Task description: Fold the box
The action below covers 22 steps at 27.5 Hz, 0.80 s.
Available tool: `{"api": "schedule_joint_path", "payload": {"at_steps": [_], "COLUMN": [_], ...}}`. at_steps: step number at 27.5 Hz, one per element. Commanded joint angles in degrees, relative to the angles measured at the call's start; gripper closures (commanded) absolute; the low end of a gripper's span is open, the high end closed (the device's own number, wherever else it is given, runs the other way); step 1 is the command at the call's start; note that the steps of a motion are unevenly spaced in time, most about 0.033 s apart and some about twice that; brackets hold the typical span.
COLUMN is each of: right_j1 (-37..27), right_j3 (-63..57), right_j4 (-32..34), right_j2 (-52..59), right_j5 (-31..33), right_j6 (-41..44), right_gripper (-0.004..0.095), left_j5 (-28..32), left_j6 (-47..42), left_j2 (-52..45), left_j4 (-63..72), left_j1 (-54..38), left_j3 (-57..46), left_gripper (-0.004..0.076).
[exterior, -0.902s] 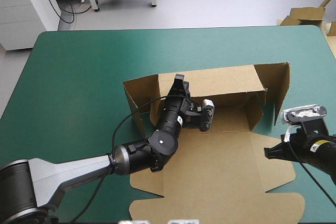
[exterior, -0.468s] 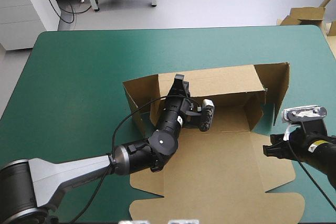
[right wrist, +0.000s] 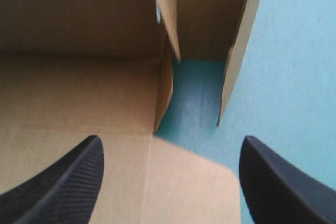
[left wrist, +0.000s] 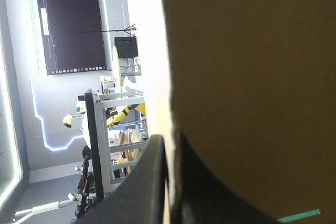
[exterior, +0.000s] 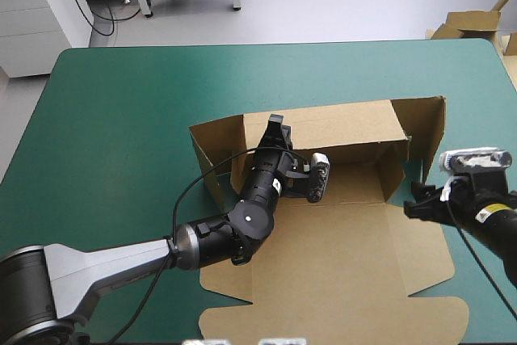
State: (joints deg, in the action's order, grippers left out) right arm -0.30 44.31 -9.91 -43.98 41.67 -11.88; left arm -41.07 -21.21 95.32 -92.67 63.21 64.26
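The brown box (exterior: 339,256) lies on the teal-green cover (exterior: 121,119) with its back wall (exterior: 339,127) and left wall raised and its lid panel flat toward the near edge. A tall flap (exterior: 432,139) stands at its right end. My left gripper (exterior: 275,124) reaches in from inside and is shut on the back wall's top edge; in the left wrist view the black fingers (left wrist: 169,141) pinch the board (left wrist: 252,77). My right gripper (exterior: 412,202) is open just above the lid's right part. In the right wrist view it (right wrist: 172,142) faces the box's right corner (right wrist: 165,77).
More brown board (exterior: 472,22) sits just beyond the table's far right corner. A strip of teal-green cover (right wrist: 197,93) shows between the box's inner side flap and the tall outer flap. Bare cover lies left of and behind the box.
My right gripper has gone from shut to open and moved a little toward the box's right corner. The left gripper and the box have not moved.
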Motion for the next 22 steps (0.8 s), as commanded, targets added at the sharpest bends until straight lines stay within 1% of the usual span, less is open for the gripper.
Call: {"api": "schedule_joint_path", "payload": {"at_steps": [1, 4, 7, 12, 13, 17, 18, 22], "right_j1": [-0.5, -0.5, -0.5, -0.5, -0.5, -0.5, -0.5, -0.5], "right_j3": [8.1, 15.0, 23.2, 37.8, 43.7, 52.8, 56.5, 59.9], "right_j4": [1.8, 5.0, 5.1, 5.0, 5.0, 5.0, 5.0, 5.1], "right_j2": [-2.2, -8.4, -15.5, -28.9, -34.1, -42.8, -46.5, -51.3], "right_j5": [-6.7, -6.3, -4.0, 2.6, 5.6, 10.2, 11.9, 13.8], "right_j6": [2.6, 5.4, 5.4, 5.4, 5.3, 5.3, 5.3, 5.3], "right_gripper": [0.0318, 0.0349, 0.0353, 0.0353, 0.0353, 0.0357, 0.0357, 0.0357], "left_j5": [2.1, 2.1, 2.1, 2.1, 2.1, 2.1, 2.1, 2.1], "left_j6": [-0.2, -0.2, -0.2, -0.2, -0.2, -0.2, -0.2, -0.2], "left_j2": [-1.2, -1.2, -1.2, -1.2, -1.2, -1.2, -1.2, -1.2], "left_j4": [0.6, 0.6, 0.6, 0.6, 0.6, 0.6, 0.6, 0.6], "left_j1": [0.7, 0.7, 0.7, 0.7, 0.7, 0.7, 0.7, 0.7], "left_j3": [0.7, 0.7, 0.7, 0.7, 0.7, 0.7, 0.7, 0.7], "left_gripper": [0.0731, 0.0731, 0.0731, 0.0731, 0.0731, 0.0731, 0.0731, 0.0731]}}
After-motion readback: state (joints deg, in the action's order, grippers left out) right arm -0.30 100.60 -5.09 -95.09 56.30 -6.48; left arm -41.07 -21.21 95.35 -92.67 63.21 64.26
